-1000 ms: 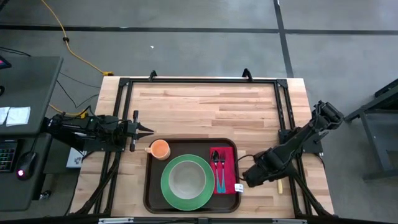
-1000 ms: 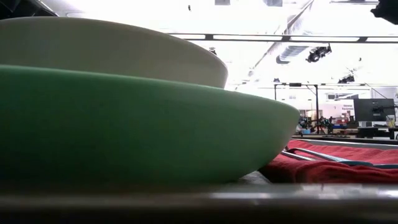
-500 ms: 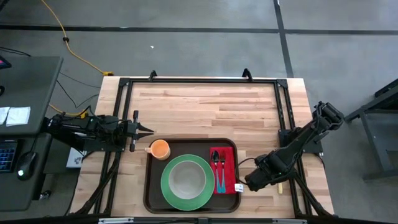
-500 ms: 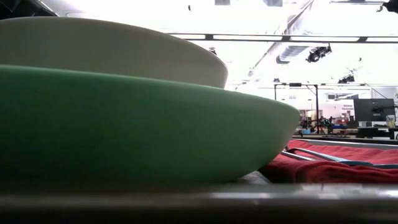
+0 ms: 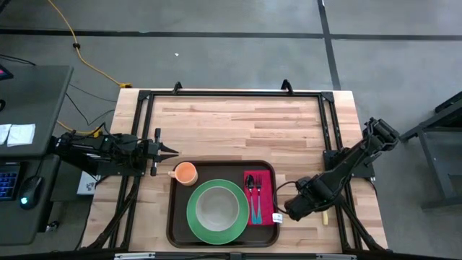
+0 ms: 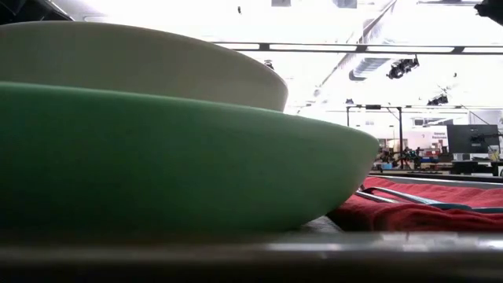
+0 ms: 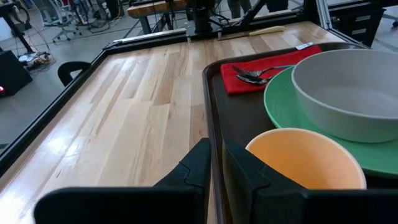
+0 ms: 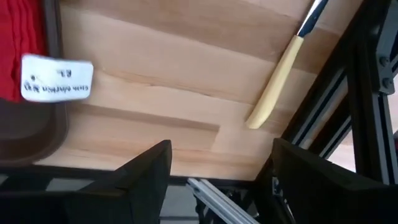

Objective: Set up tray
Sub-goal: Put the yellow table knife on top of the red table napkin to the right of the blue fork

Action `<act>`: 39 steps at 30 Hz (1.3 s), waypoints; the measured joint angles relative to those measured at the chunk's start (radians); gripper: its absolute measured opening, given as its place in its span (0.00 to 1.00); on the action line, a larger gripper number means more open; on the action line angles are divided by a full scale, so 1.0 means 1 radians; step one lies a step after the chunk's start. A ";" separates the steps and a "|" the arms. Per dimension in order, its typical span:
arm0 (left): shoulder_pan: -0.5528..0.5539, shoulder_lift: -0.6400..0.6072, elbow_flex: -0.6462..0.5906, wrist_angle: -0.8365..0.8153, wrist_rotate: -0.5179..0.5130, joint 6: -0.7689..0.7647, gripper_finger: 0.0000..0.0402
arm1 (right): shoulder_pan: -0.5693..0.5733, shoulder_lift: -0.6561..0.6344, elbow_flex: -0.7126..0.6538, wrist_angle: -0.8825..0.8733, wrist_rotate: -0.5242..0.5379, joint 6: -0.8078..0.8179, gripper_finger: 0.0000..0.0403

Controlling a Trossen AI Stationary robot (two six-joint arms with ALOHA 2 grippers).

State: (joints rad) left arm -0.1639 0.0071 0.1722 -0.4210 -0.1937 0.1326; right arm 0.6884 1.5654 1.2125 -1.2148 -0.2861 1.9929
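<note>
The dark brown tray [image 5: 174, 214] lies at the table's near middle. A green plate [image 5: 193, 215] rests on the tray, and a grey bowl [image 5: 216, 208] sits in the plate. An orange cup [image 5: 186, 173] stands in the tray's far left corner. A red napkin [image 5: 263, 189] with a fork and spoon [image 5: 253, 186] lies along the tray's right side. My left gripper [image 5: 172, 152] is slightly open just beyond the cup, outside the tray's far left corner. My right gripper [image 8: 217, 180] is open over bare wood between the tray's right rim [image 8: 31, 134] and a yellow-handled knife [image 8: 273, 93].
The knife [image 5: 325, 215] lies on the table near its right near corner, close to the black frame rail [image 8: 367, 93]. The napkin's white tag [image 8: 57, 78] sticks out over the tray's rim. Bare wood [image 5: 238, 123] stretches across the table's far half.
My right gripper has shifted a little toward the table's near right corner. Everything on the tray has stayed where it was.
</note>
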 joint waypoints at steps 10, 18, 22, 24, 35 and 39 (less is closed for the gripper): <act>0.000 0.000 0.000 0.000 0.000 0.000 0.18 | 0.000 0.000 0.000 0.000 -0.034 0.031 0.64; 0.000 0.000 0.000 -0.001 0.000 0.000 0.18 | 0.009 -0.001 0.000 0.009 -0.064 0.056 0.64; 0.000 0.000 0.000 -0.001 0.000 0.001 0.18 | 0.008 -0.001 0.000 0.001 -0.062 0.068 0.64; 0.000 0.000 0.000 -0.001 -0.001 0.001 0.18 | 0.008 -0.001 -0.021 0.014 -0.075 0.078 0.64; 0.000 0.000 0.000 -0.005 0.000 -0.006 0.18 | -0.018 0.000 -0.303 0.342 -0.187 0.095 0.64; 0.000 0.000 0.000 -0.005 0.015 -0.010 0.18 | -0.034 0.000 -0.381 0.444 -0.184 0.092 0.64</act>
State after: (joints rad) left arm -0.1642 0.0068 0.1722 -0.4259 -0.1791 0.1226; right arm 0.6541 1.5654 0.8313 -0.7708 -0.4705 2.0850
